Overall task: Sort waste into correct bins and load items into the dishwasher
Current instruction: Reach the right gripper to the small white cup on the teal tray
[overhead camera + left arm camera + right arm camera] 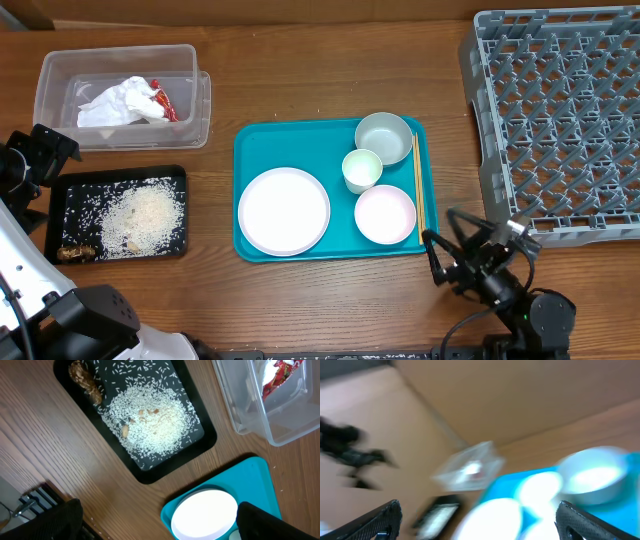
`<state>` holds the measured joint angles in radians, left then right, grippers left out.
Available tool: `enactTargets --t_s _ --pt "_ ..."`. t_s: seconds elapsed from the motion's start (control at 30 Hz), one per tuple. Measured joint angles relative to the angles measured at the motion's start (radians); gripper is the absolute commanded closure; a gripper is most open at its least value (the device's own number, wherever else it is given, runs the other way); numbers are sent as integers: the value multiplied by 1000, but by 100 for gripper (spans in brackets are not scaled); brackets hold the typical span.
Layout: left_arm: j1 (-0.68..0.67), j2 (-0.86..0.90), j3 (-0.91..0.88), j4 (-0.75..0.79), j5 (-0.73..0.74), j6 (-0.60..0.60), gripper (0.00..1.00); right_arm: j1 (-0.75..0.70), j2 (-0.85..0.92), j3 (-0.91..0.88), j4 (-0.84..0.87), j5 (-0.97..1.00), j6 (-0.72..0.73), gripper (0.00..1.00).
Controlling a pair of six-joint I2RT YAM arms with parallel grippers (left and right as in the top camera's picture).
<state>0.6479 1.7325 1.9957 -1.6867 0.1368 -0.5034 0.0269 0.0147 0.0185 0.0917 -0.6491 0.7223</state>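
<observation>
The clear tub (120,95) at the back left holds crumpled white napkins (118,102) and a red-and-white wrapper (163,103). The black tray (60,195) in front of it holds rice (145,215) and brown scraps (75,254). On the teal tray (255,145) lie a large white plate (284,210), a pale pink plate (385,214), a small cup (361,170), a pale bowl (383,137) and chopsticks (418,190). The grey dish rack (560,120) stands at the right. My left gripper (40,150) is open and empty left of the black tray. My right gripper (452,245) is open and empty by the teal tray's front right corner.
The left wrist view shows the black tray (200,440), the tub's corner (250,425) and the white plate (205,515) between my open left fingers (160,525). The right wrist view is blurred; my right fingers (477,520) are spread wide.
</observation>
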Motion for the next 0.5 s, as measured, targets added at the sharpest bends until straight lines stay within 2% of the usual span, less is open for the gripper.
enactTargets --t_s 0.17,0.23,0.37,0.5 --pt "0 0 0 0 -2 0 0 0 -1 0 221 -80 254 0" --pt "0 0 0 0 -3 0 0 0 -3 7 235 -76 315 0" --pt "0 0 0 0 -3 0 0 0 4 106 41 -11 348 0" --pt "0 0 0 0 -3 0 0 0 89 372 -324 75 208 0"
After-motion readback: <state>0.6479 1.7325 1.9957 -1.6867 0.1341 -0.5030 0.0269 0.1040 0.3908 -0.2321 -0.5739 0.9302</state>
